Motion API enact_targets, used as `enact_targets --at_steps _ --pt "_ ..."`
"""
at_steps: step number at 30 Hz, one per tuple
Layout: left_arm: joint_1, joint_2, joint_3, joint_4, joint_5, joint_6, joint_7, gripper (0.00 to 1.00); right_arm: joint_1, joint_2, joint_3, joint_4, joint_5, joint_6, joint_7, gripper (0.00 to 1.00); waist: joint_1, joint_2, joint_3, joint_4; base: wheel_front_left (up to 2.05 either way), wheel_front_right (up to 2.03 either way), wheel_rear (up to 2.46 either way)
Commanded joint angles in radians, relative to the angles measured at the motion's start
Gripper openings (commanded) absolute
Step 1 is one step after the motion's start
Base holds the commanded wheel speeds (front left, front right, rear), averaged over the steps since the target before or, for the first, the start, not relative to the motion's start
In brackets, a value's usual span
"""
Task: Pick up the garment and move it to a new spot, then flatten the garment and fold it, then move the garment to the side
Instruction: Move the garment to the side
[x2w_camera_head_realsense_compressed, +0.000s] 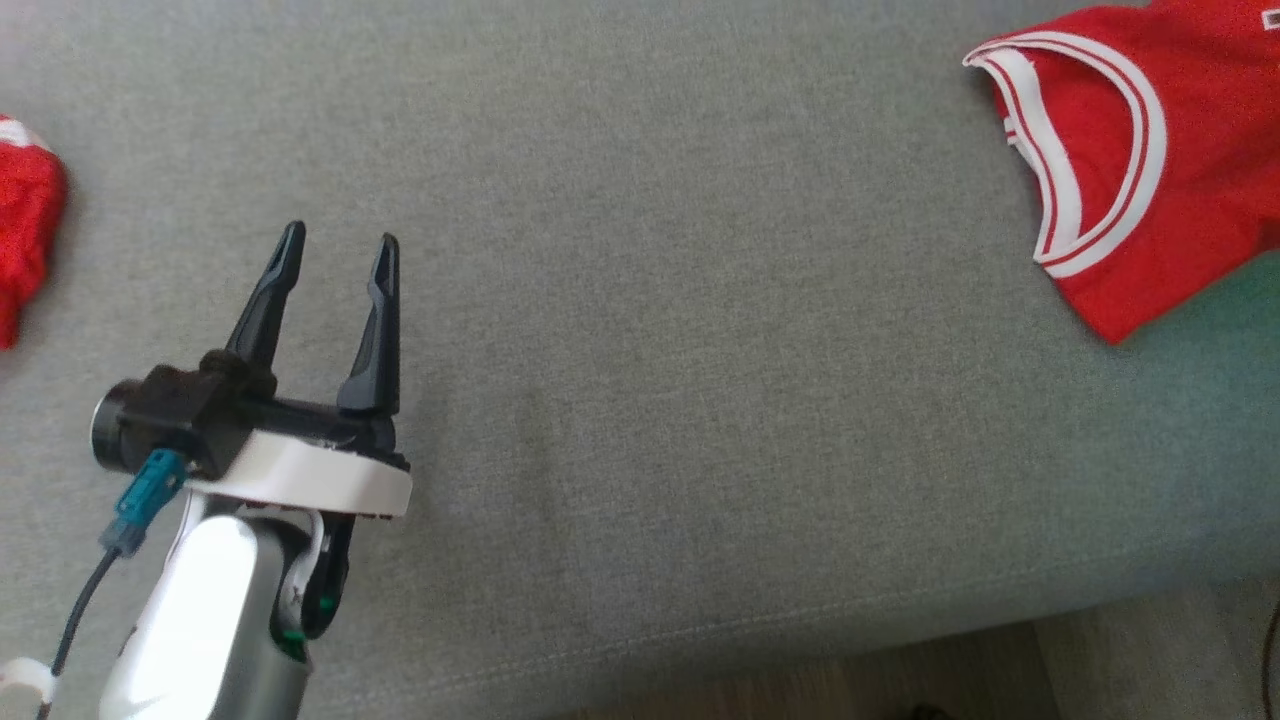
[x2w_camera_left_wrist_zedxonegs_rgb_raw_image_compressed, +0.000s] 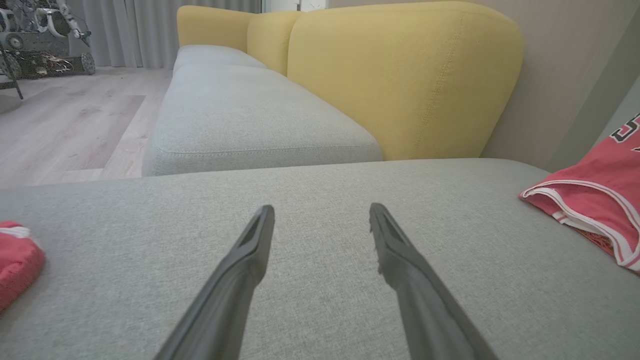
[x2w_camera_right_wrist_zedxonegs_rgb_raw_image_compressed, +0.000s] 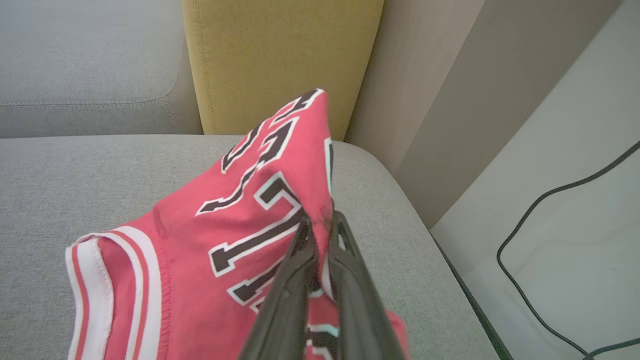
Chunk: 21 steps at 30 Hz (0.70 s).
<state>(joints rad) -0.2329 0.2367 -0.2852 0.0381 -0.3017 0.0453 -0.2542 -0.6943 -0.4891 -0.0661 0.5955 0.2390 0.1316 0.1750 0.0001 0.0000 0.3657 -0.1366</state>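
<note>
Head view: the left gripper (x2w_camera_head_realsense_compressed: 340, 245) hovers over the grey cushion (x2w_camera_head_realsense_compressed: 700, 300) with its jaws spread and empty. The jersey (x2w_camera_head_realsense_compressed: 1110, 170) lies well apart at the far right, and a red cloth (x2w_camera_head_realsense_compressed: 25, 230) sits at the left edge

Left wrist view: the fingers (x2w_camera_left_wrist_zedxonegs_rgb_raw_image_compressed: 245, 260) point at bare cushion, with the jersey (x2w_camera_left_wrist_zedxonegs_rgb_raw_image_compressed: 595, 200) off to their right

Right wrist view: the right gripper (x2w_camera_right_wrist_zedxonegs_rgb_raw_image_compressed: 322, 225) is clamped on a bunched fold of the jersey (x2w_camera_right_wrist_zedxonegs_rgb_raw_image_compressed: 240, 225). The right arm is therefore the nearer one for the move; the jersey's long axis I cannot tell
</note>
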Motion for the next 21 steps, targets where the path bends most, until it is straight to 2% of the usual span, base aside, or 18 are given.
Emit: enact_targets --at_steps 1,9,10,11,13,21 --pt "-0.040 0.025 0.030 -0.031 0.006 -0.004 -0.007 1.00 -0.031 -0.027 0.001 -0.023 0.006 -0.001 -0.011 0.00 -0.0001 0.0000 0.024 -0.007 0.00 0.00 0.00" --pt "-0.089 0.037 0.020 -0.032 0.013 -0.020 -0.006 1.00 -0.070 0.025 -0.067 0.032 -0.060 -0.001 -0.030 0.00 -0.0001 0.0000 0.095 -0.014 0.00 0.00 0.00" --pt "-0.094 0.039 0.018 -0.031 0.014 -0.022 -0.006 1.00 -0.075 0.035 -0.079 0.037 -0.071 -0.001 -0.032 0.05 -0.0001 0.0000 0.101 -0.015 0.00 0.00 0.00" --pt "-0.098 0.040 0.018 -0.031 0.015 -0.022 -0.006 1.00 -0.078 0.046 -0.090 0.041 -0.081 -0.001 -0.032 0.45 -0.0001 0.0000 0.107 -0.018 0.00 0.00 0.00" --pt "-0.103 0.043 0.017 -0.029 0.016 -0.023 -0.006 1.00 -0.081 0.068 -0.105 0.044 -0.102 -0.001 -0.035 1.00 -0.0001 0.0000 0.113 -0.023 0.00 0.00 0.00" --pt "-0.097 0.049 0.013 -0.014 0.014 -0.023 -0.006 1.00 -0.051 0.128 -0.162 0.019 -0.156 -0.001 -0.057 1.00 -0.0001 0.0000 0.090 -0.045 0.00 0.00 0.00"
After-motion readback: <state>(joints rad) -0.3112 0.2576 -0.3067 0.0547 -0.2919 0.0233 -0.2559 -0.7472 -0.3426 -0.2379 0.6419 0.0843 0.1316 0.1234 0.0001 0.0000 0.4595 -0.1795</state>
